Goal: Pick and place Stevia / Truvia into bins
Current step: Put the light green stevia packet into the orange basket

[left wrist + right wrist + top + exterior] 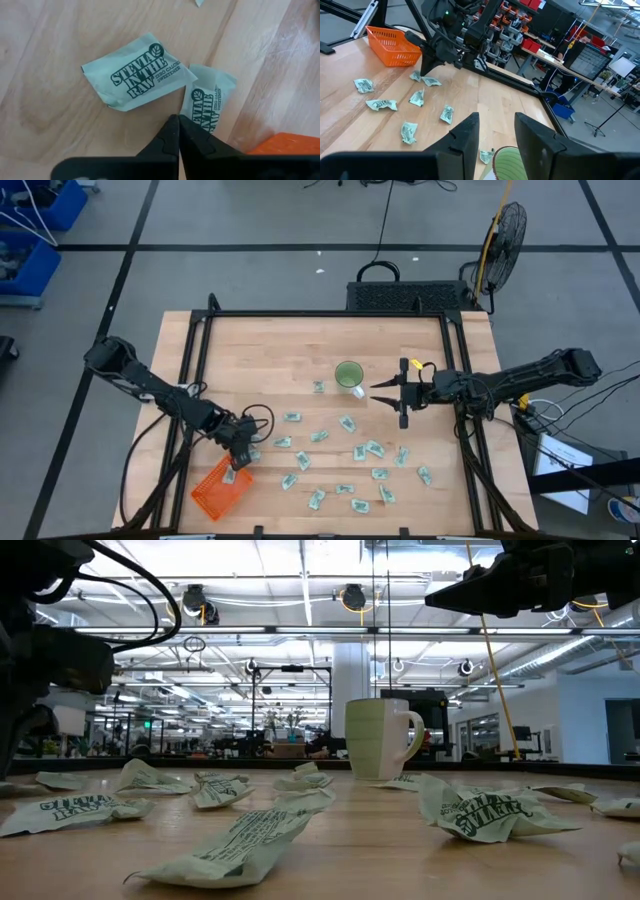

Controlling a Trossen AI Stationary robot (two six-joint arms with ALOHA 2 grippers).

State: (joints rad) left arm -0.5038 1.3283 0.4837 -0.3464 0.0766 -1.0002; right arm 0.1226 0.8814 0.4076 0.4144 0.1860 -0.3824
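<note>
With left gripper (pixel 178 131) jaws shut empty over two overlapping sachets (pixel 137 72) beside the basket (pixel 221 486), it risks double-picking; right gripper (pixel 496 131) idles open.

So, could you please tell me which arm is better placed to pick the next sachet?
Left: its gripper hangs shut above two sachets beside the orange basket. The right gripper waits open by the green cup.

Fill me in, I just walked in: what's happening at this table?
A two-armed robot is sorting Stevia sachets into an orange basket. The left pincer is shut, just above two sachets beside the basket, gripping nothing visible. The right pincer hangs open in the air beside the green cup. Most sachets lie scattered on the table.
</note>
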